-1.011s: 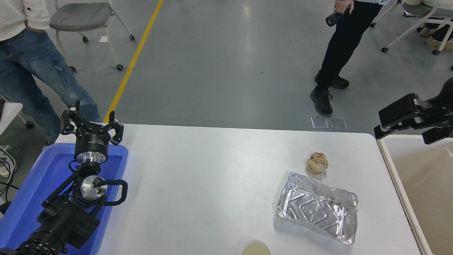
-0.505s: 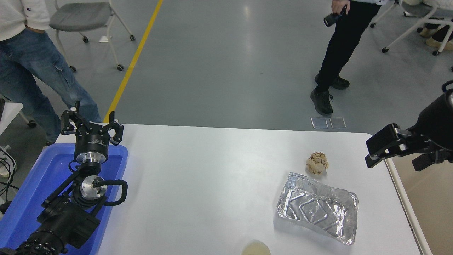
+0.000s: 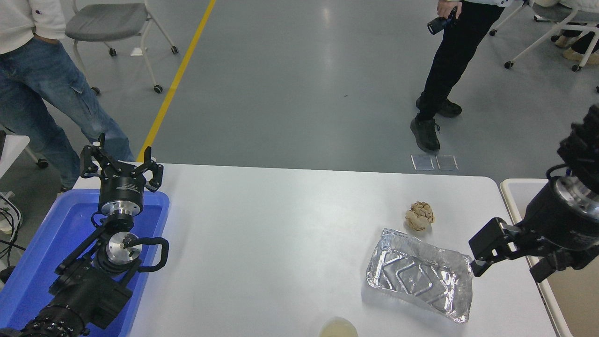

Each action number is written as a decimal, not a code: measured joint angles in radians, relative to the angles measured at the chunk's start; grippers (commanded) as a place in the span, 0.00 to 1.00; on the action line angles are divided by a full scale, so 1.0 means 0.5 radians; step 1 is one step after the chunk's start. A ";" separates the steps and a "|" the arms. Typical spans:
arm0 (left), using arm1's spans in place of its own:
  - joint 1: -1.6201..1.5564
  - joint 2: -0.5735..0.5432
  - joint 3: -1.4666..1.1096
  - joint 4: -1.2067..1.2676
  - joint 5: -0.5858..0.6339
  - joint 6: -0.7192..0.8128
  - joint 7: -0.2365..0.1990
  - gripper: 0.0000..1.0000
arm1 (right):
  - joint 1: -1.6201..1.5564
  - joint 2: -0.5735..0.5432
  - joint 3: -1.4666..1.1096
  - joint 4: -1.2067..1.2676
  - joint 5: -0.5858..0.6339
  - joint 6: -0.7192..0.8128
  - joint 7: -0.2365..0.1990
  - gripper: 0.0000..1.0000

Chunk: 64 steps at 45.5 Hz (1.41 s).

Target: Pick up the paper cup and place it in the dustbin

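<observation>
The paper cup [image 3: 338,329] shows only as a pale cream rim at the bottom edge, near the table's front. The dustbin [image 3: 509,188] is a beige bin with an off-white rim at the right edge, largely covered by my right arm. My right gripper [image 3: 514,261] hangs open over the table's right edge, just right of the foil tray, with nothing between its fingers. It is well to the right of the cup and farther back. My left gripper [image 3: 120,164] is parked open over the far end of the blue tray.
A silver foil tray [image 3: 419,274] lies between the cup and the right gripper. A crumpled tan paper ball [image 3: 419,216] sits just behind it. A blue plastic tray [image 3: 42,248] is under the left arm. Two people stand beyond the table; one holds a camera.
My right gripper has come down and toward the camera, from above the dustbin's far corner to the table's right edge beside the foil tray. The left arm and the objects have not moved.
</observation>
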 measured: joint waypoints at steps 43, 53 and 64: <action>0.000 0.000 0.000 0.000 0.000 0.000 -0.001 0.99 | -0.583 0.500 0.406 0.000 0.444 -0.714 0.093 1.00; 0.000 0.000 0.000 0.000 0.000 0.000 0.000 0.99 | -0.757 0.629 0.484 0.000 0.437 -0.938 0.116 1.00; 0.000 0.000 0.000 0.000 0.000 0.000 0.000 0.99 | -0.902 0.716 0.539 0.000 0.399 -1.206 0.140 1.00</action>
